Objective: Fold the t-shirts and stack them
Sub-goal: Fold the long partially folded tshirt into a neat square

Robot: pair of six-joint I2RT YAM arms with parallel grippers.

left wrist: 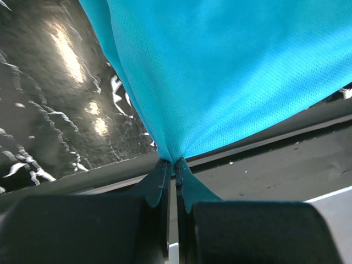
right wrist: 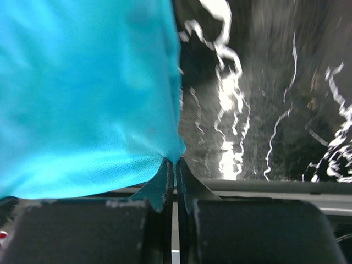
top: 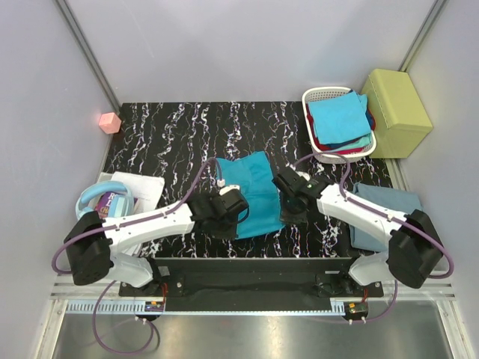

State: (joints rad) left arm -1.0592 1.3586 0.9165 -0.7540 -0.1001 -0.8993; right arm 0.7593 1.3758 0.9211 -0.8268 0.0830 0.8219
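A teal t-shirt (top: 254, 193) lies partly folded in the middle of the black marbled table. My left gripper (top: 228, 206) is shut on its near left part; the left wrist view shows the teal cloth (left wrist: 220, 71) pinched at my left gripper (left wrist: 176, 162). My right gripper (top: 288, 183) is shut on the shirt's right edge; the right wrist view shows the cloth (right wrist: 82, 93) pinched at my right gripper (right wrist: 176, 162). A folded grey-blue t-shirt (top: 382, 209) lies at the right. Bright blue, red and teal t-shirts (top: 340, 120) are piled in the white basket (top: 318, 96).
A yellow-green padded box (top: 397, 112) stands at the back right beside the basket. A pink cube (top: 110, 122) sits at the back left. Blue headphones (top: 105, 200) and white paper (top: 138, 188) lie at the left. The table's near edge has a black rail (top: 247, 269).
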